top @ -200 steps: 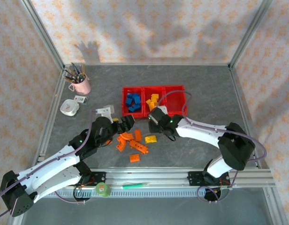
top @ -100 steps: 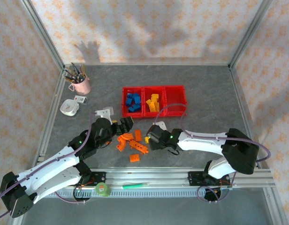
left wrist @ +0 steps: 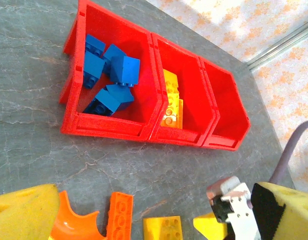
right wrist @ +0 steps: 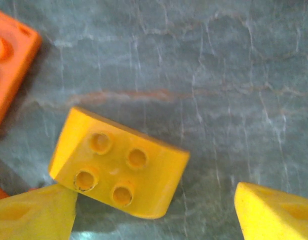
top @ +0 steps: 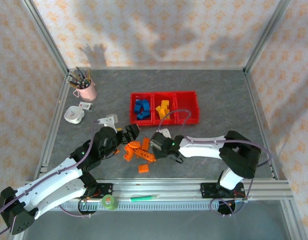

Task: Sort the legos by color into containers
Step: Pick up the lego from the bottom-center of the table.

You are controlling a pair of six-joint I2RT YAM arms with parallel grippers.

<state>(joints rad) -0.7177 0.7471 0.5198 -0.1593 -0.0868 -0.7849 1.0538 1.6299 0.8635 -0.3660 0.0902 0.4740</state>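
Note:
Three joined red containers [top: 164,93] stand mid-table. The left one holds blue legos [left wrist: 106,75], the middle one yellow legos [left wrist: 171,100], and the right one [left wrist: 221,100] has nothing in it. Orange legos [top: 139,151] lie in a pile in front of the bins. My right gripper [top: 156,143] is low at the pile's right edge. It is open, with a loose yellow brick [right wrist: 119,170] lying between its fingers [right wrist: 34,212], close to the left one. My left gripper [top: 130,133] is open and hovers over the pile's left side, above an orange brick [left wrist: 119,217].
A pink cup of pens [top: 85,90], a white dish [top: 74,114] and a small card [top: 85,106] sit at the far left. A green tape roll [top: 110,201] and a green pen [top: 142,198] rest on the front rail. Metal frame posts edge the table.
My right gripper has come down and to the left, from the front of the bins to the loose yellow brick by the pile. The left gripper shifted slightly.

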